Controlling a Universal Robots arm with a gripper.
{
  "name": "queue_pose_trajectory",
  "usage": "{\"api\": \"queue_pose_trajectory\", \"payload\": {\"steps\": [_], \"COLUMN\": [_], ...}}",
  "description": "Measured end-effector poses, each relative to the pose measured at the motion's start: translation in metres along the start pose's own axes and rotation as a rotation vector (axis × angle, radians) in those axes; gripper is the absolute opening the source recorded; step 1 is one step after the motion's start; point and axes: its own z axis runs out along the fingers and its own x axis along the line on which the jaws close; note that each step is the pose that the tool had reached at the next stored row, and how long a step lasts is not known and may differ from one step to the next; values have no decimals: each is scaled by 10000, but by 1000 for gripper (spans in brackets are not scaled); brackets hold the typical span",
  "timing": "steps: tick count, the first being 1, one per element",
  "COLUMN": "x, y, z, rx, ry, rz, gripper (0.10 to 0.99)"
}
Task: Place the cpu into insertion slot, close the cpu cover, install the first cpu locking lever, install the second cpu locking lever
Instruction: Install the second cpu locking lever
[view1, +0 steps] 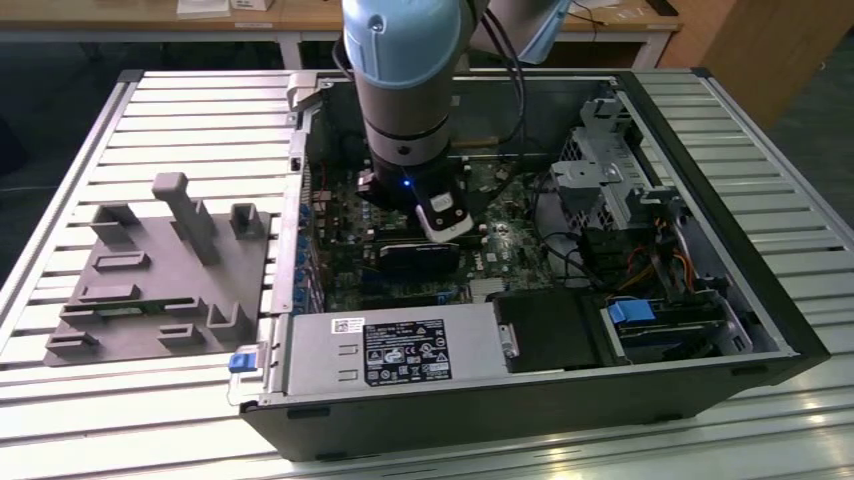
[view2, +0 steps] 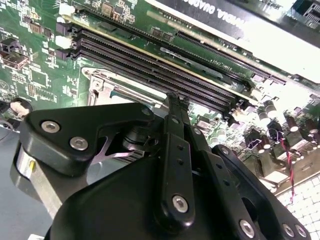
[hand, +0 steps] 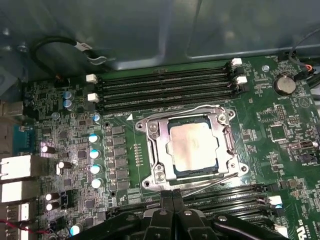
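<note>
Cpu (hand: 193, 148) sat in the slot (hand: 227, 150) with the cover (hand: 156, 145) closed flat around it, a thin lever (hand: 210, 182) lying along the socket edge nearest the fingers (hand: 172, 206). The fingers were pressed together, holding nothing, just beside that edge. The arm (view1: 404, 110) reached down into the open case (view1: 694, 300).

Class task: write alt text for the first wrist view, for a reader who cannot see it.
A silver cpu sits in the insertion slot on a green motherboard, with the cpu cover closed around it. The black end effector, fingers together, hangs just beside the socket near a thin locking lever.
</note>
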Motion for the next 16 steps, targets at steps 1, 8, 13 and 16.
{"api": "queue_pose_trajectory", "payload": {"steps": [1,8,13,16], "x": [0,8,42,83], "y": [-1,-19,-31,-42], "z": [1,36,59,74], "rx": [-2,-31,-49,-79], "ry": [16,68,72,75], "rz": [-61,-237,-239,-236], "gripper": [106,106,106,106]}}
